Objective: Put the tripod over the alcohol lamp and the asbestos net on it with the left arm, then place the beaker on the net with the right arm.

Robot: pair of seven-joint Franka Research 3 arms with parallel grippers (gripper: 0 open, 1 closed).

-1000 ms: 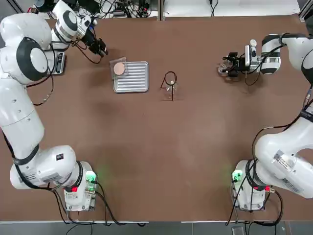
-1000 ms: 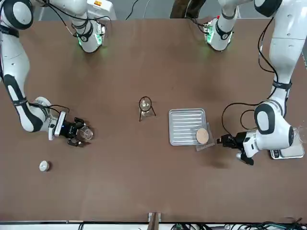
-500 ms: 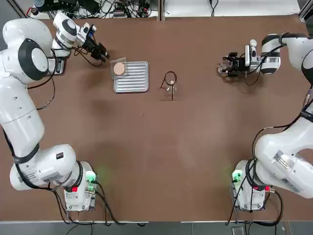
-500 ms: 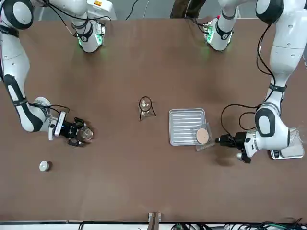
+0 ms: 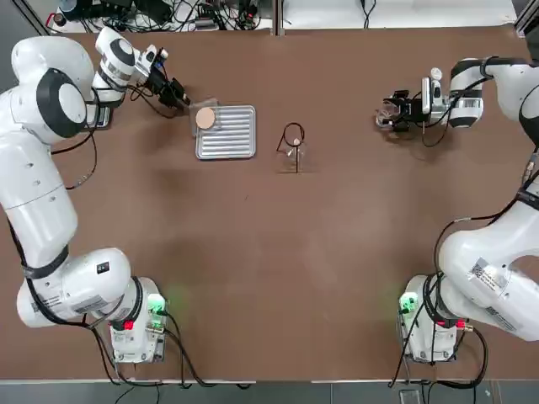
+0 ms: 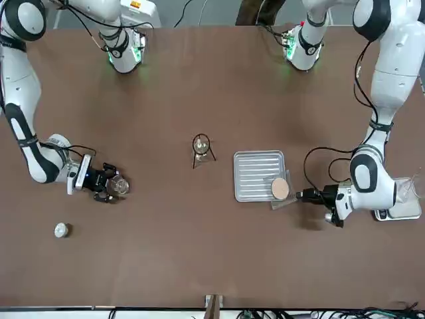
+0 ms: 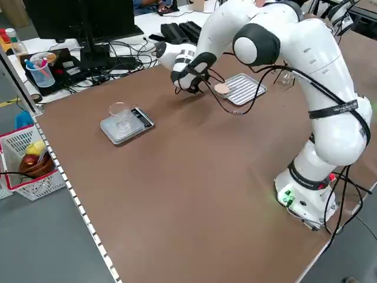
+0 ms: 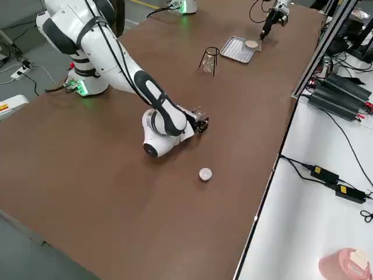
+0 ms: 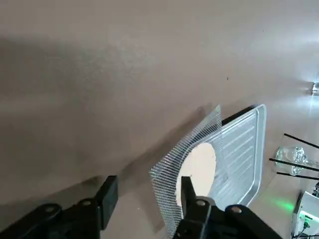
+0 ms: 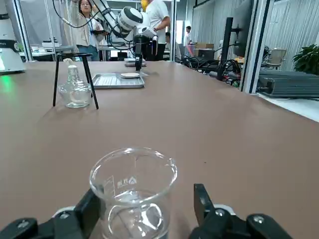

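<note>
The left pincer [image 5: 179,98] has slid in from a second ago to the raised corner of the asbestos net [image 5: 205,117], which leans on the ribbed tray [image 5: 227,133]; its fingers stand parted astride the mesh edge, gripping nothing, so pickup looks imminent. The tripod [image 5: 292,135] already straddles the alcohol lamp [image 5: 296,152] mid-surface. The right pincer [image 5: 390,114], unmoved, brackets the beaker [image 10: 133,191] with slack fingers; a small white cap [image 6: 61,230] sits clear.
</note>
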